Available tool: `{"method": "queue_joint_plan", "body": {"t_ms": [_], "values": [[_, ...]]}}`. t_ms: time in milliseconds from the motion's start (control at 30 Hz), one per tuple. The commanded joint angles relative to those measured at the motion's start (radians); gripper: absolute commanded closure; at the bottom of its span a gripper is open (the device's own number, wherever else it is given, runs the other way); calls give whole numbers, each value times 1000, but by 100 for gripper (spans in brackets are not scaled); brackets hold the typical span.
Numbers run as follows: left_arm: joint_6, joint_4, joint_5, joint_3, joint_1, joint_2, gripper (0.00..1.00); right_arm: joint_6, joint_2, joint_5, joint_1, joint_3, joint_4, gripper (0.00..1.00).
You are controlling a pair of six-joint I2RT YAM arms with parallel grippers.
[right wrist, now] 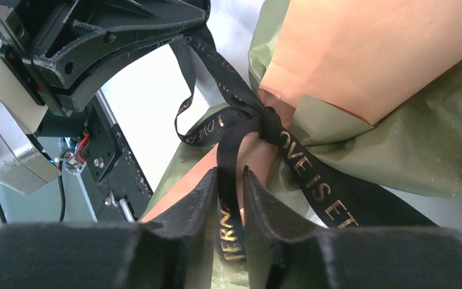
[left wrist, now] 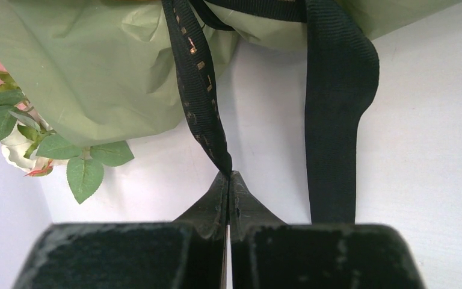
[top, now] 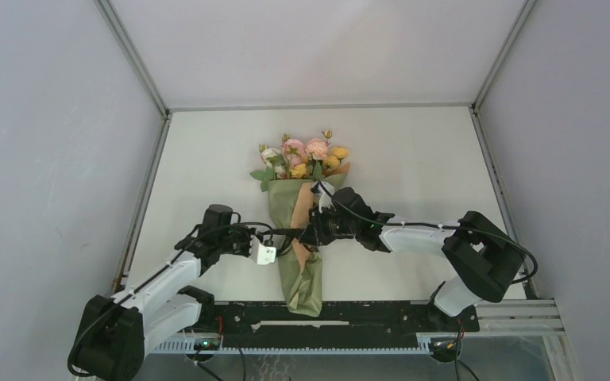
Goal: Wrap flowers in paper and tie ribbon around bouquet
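1. Room: plain grey walls (top: 48, 159) on three sides, with metal frame rails (top: 131, 55) running up from the corners.
2. Surface: white table (top: 413, 159), arms bolted at the near edge.
3. Bouquet (top: 302, 278) lies mid-table. The cone foot points to the near edge and reaches the black rail there, and the blooms point to the far edge.
4. Paper (right wrist: 433, 138): olive green outside, tan-orange strip showing inside.
5. Flowers (top: 306, 155): pink and yellow heads with green leaves, sticking out of the cone's far end.
6. Ribbon (left wrist: 201, 90): black with gold lettering, knotted around the cone's waist, loose strands running off to both claws.
7. Left claw (left wrist: 228, 177): jaws together, pinching one ribbon strand at the tips, just off the bouquet's left side.
8. Right claw (right wrist: 230, 177): jaws a narrow gap apart over the cone, one ribbon strand running down through the gap. Can't tell if it's squeezed.
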Motion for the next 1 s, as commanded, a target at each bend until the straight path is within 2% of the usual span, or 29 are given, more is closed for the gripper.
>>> {"method": "queue_joint_plan", "body": {"t_ms": [0, 67, 100, 467, 667, 733, 867, 900, 967], "values": [[-18, 23, 23, -17, 5, -13, 100, -13, -11, 3, 7, 34, 18, 82], [-18, 25, 22, -17, 5, -13, 100, -13, -20, 4, 8, 33, -12, 99], [-18, 26, 20, -17, 5, -13, 100, -13, -31, 4, 9, 30, -25, 100], [24, 63, -19, -46, 5, 0, 100, 55, -207, -6, 63, -84, -216, 100], [31, 75, -18, -49, 5, 3, 100, 151, -302, -24, 110, -188, -239, 99], [32, 76, -13, -49, 5, 2, 100, 154, -321, -33, 111, -202, -287, 90], [36, 74, -8, -46, 5, 0, 100, 120, -378, -44, 66, -199, -353, 52], [36, 74, -7, -46, 4, -2, 100, 97, -401, -30, 40, -199, -365, 47], [37, 73, -1, -46, 5, -3, 100, 18, -461, 33, -4, -199, -371, 43]]}}
